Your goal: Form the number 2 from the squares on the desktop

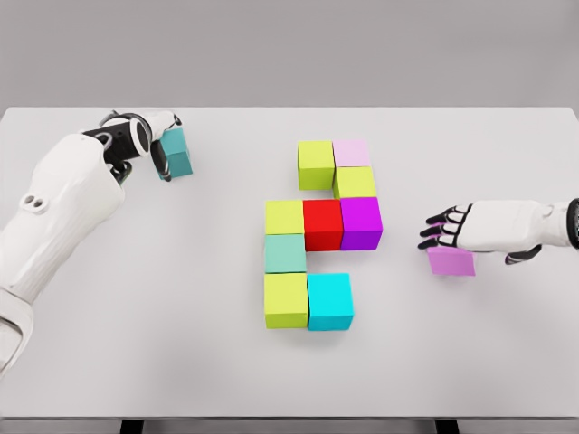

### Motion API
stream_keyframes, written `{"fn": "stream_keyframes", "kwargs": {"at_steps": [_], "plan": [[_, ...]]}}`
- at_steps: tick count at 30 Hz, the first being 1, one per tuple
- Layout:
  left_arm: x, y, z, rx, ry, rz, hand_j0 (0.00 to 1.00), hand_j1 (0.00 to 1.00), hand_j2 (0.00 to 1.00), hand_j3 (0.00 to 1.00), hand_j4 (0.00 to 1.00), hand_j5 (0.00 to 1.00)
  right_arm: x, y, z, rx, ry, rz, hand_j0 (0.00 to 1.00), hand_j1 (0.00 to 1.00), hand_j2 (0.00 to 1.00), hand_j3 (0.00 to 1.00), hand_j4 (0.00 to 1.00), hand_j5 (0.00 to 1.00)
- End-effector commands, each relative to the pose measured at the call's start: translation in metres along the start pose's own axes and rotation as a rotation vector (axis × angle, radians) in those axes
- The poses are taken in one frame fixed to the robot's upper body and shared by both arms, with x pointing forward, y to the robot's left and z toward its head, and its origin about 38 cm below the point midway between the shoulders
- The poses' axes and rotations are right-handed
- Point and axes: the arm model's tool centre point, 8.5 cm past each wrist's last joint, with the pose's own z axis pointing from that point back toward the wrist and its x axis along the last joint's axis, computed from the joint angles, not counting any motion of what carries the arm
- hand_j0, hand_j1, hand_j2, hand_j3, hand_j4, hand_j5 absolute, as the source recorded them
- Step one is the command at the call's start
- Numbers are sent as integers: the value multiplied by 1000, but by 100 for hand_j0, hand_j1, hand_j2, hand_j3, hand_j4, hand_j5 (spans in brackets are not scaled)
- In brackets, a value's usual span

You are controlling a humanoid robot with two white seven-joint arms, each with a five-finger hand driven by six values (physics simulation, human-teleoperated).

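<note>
The matte white table carries nine smooth cubes edge to edge mid-table, the figure's long axis running far edge to near edge. Left hand clamps a teal cube near the far-left corner. Right hand, fingers spread, rests on a violet cube toward the right edge.

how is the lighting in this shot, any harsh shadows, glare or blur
Head view: even, soft light; only faint shadows under the cubes and the right hand; no glare on the white table; edges slightly soft overall, no motion blur, left hand included.
</note>
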Motion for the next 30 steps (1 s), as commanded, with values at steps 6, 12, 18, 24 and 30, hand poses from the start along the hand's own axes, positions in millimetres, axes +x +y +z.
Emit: {"fn": "stream_keyframes", "kwargs": {"at_steps": [6,12,18,24,30], "plan": [[-2,0,-1,2,7,-4,94,94,94,94,94,94,-6,7,-10,25,17,3,89,89,89,89,89,89],[-6,-2,-3,-6,19,2,86,86,86,86,86,86,-6,5,-10,19,15,2,41,41,41,41,41,41],[-8,-2,-5,-9,25,5,79,79,79,79,79,79,-5,-2,-7,-7,12,0,42,42,42,42,42,42],[-1,-3,-4,-10,13,8,68,68,68,68,68,68,9,-18,-3,-77,-54,-22,41,41,41,41,41,41],[0,-1,-3,-5,8,10,60,60,60,60,60,60,20,-34,6,-146,-108,-41,42,42,42,42,42,42]]}}
